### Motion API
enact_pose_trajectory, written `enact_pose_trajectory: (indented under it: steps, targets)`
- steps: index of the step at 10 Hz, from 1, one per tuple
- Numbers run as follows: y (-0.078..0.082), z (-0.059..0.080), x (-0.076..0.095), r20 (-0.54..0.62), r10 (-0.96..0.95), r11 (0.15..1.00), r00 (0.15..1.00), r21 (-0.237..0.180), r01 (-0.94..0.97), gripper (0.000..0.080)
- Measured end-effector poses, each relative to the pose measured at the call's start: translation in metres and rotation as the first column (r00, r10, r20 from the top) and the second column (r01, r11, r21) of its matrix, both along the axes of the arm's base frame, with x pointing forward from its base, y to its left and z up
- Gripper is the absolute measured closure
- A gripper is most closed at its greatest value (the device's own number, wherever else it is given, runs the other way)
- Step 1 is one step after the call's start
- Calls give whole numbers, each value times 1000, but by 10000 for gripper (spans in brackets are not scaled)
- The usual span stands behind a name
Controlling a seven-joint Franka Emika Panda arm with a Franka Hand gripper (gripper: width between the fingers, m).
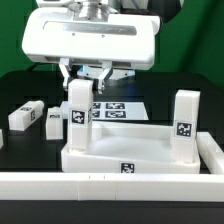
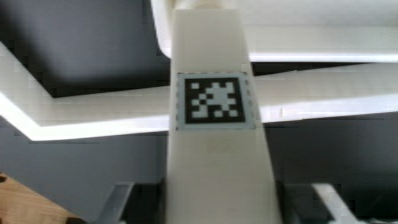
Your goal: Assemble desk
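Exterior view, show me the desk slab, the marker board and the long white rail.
Desk slab [image 1: 100, 160], exterior view, front rim wall.
Marker board [image 1: 118, 108], exterior view, printed top.
Long white rail [image 1: 60, 185], exterior view, its top face.

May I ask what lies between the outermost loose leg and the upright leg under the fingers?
A second loose leg, shown in the exterior view.

The arm is cut off by the top edge of the exterior view. There the marker board is partly hidden behind the upright leg. In the wrist view the fingers are cut by the picture's edge, and the leg looks blurred close to the camera.
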State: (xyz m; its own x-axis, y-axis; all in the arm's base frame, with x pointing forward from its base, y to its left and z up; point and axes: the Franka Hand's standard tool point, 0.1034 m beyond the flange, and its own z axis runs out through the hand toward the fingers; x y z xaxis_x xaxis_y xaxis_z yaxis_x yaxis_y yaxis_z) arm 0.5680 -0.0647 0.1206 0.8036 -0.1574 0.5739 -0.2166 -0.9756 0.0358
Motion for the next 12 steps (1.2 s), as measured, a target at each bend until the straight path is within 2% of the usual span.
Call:
enact_pose_trajectory:
  steps: [4, 5, 6, 9, 10, 12]
  targets:
    - [1, -3, -1, -18, 1, 1000, 1000, 7, -1, 509]
    - [1, -3, -1, -18, 1, 1000, 1000, 7, -1, 334]
    - [1, -3, -1, -19, 1, 1000, 1000, 7, -1, 209]
    - [-4, 0, -1, -19, -7, 1000, 1000, 9, 7, 161]
    - [-5, 6, 0, -24, -9, 1000, 1000, 18, 9, 152]
    - [-5, 28, 4, -45, -9, 999, 999, 53, 11, 150]
